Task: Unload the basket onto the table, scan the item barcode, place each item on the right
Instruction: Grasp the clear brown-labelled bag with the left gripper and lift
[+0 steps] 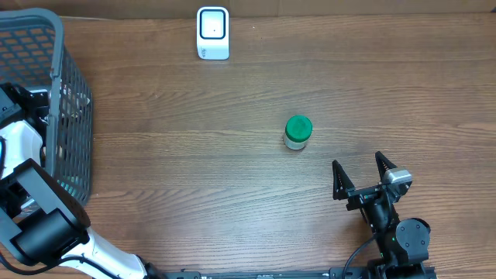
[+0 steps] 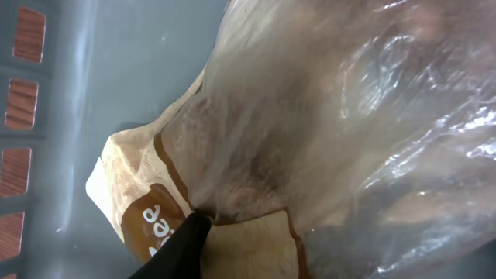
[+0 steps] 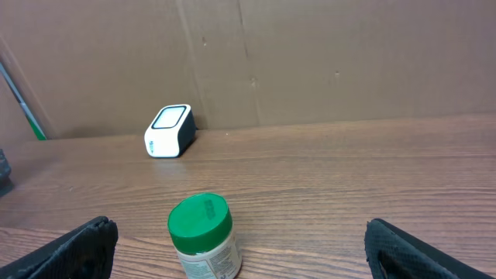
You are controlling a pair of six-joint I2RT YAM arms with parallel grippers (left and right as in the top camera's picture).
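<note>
Left pincer (image 2: 190,236): cut off inside basket (image 1: 70,116), touching bag (image 2: 325,116); grip unclear
Right pincer (image 1: 357,163): wide open, empty
Surface (image 1: 194,155): jar (image 1: 297,132), scanner (image 1: 213,32)

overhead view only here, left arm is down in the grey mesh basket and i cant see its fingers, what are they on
Observer: In the left wrist view, one black fingertip rests against a clear plastic bag with a tan and brown label, lying inside the grey plastic basket.
Operator: is it clamped on it
Observer: Cannot tell; the second fingertip is out of frame.
Operator: and the item out on the table, any barcode showing
Observer: The right wrist view shows green print on the side of the green-lidded white jar, too small to tell whether it is a barcode.
</note>
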